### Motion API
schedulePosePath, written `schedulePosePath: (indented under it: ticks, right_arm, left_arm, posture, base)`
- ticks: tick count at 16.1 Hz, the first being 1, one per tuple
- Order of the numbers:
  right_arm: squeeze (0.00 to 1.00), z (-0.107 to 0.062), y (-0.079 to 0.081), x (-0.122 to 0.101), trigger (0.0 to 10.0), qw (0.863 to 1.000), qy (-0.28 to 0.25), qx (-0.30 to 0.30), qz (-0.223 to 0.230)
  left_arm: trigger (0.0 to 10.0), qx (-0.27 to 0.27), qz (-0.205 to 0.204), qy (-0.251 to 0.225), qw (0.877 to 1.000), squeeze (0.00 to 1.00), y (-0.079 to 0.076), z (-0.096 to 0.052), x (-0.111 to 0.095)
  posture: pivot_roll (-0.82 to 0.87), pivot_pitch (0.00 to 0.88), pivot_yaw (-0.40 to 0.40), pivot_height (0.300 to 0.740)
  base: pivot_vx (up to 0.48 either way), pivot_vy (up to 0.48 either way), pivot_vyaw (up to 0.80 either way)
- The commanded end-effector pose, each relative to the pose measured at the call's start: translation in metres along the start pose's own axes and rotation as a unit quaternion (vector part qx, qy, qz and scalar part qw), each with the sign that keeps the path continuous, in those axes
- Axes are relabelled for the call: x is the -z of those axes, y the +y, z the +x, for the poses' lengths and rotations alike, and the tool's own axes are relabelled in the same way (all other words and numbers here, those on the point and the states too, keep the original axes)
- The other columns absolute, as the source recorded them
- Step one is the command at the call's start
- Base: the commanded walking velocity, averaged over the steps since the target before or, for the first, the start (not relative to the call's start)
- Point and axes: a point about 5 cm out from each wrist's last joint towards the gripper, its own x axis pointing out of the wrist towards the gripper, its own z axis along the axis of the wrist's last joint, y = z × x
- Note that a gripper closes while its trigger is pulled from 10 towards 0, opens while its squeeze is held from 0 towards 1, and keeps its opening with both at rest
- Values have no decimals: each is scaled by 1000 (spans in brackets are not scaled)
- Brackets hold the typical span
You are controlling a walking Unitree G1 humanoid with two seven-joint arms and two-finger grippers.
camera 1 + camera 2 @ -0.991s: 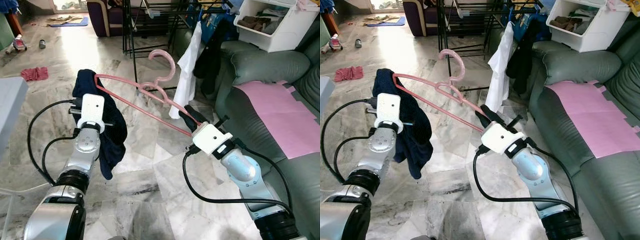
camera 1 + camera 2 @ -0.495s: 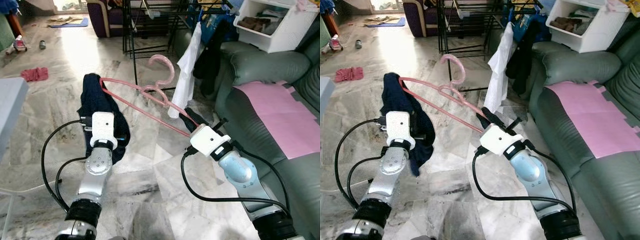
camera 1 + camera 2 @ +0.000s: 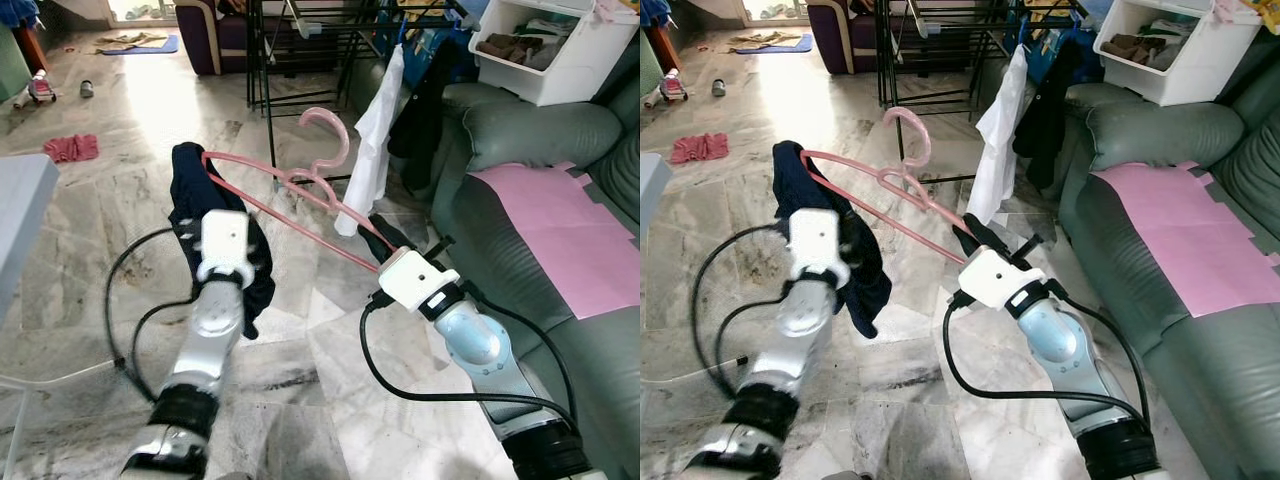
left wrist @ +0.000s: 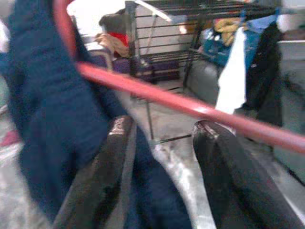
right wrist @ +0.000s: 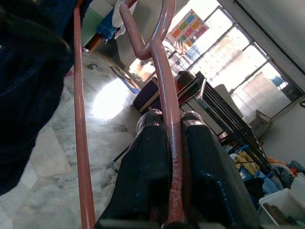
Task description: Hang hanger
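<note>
Your right gripper [image 3: 384,237] clamps one end of the pink hanger [image 3: 300,190], short of the rack [image 3: 300,50]. The left gripper [image 4: 162,138], fingers apart, is just short of its bar. The navy cloth [image 3: 205,215] could slide off if you tilt.

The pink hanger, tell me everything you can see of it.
The pink hanger looks like thin plastic, with a curved hook pointing up and two slim arms. It is held tilted above the marble floor. The right gripper is shut on one end; a dark blue garment drapes over the other end, beside the open left gripper.
</note>
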Motion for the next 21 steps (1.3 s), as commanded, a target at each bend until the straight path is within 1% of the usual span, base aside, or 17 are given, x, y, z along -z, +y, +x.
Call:
schedulePosePath:
  ticks: [1,2,3,6,7,8,11,13,15,18,21]
  right_arm:
    - [0,6,-10,-11,10000,999,-30,25,-3]
    - [0,8,-10,-13,10000,999,-31,30,4]
    - [0,9,-9,-15,10000,999,-34,30,7]
    - [0,7,-8,-21,10000,999,-39,22,9]
    - [0,3,-11,-22,10000,999,-37,23,11]
    - [0,1,-12,-23,10000,999,-34,25,11]
    - [0,-5,-13,-26,10000,999,-28,28,15]
    - [0,-8,-9,-30,10000,999,-26,25,20]
    - [0,-12,-5,-29,10000,999,-20,20,24]
    - [0,-12,-6,-32,10000,999,-18,28,30]
    - [0,-14,-6,-37,10000,999,-20,28,34]
  left_arm:
    - [10000,15,5,7,1000,1000,-6,1,1]
    - [10000,20,11,15,1000,1000,-10,2,4]
    - [10000,18,21,19,999,1000,-10,2,7]
    - [10000,1,44,39,998,1000,-4,5,14]
    - [10000,-11,57,43,997,482,1,8,16]
    - [10000,-19,66,42,997,0,3,9,15]
    - [10000,-32,80,37,996,0,7,11,16]
    - [10000,-45,91,29,994,0,11,11,16]
    - [10000,-53,93,22,994,0,14,12,14]
    - [10000,-68,113,39,990,0,22,9,23]
    - [10000,-75,113,69,988,0,28,5,35]
  posture:
    - [9,33,-44,740]
    - [7,31,-44,740]
    - [7,31,-44,740]
    - [2,31,-49,740]
    - [-6,34,-47,740]
    - [-7,34,-49,740]
    - [-14,35,-47,740]
    - [-20,37,-48,740]
    - [-16,37,-50,740]
    - [-17,36,-52,740]
    - [-27,36,-52,740]
  base:
    - [0,0,0]
    - [0,0,0]
    - [0,0,0]
    - [0,0,0]
    - [0,0,0]
    - [0,0,0]
    - [0,0,0]
    - [0,0,0]
    - [0,0,0]
    - [0,0,0]
    - [0,0,0]
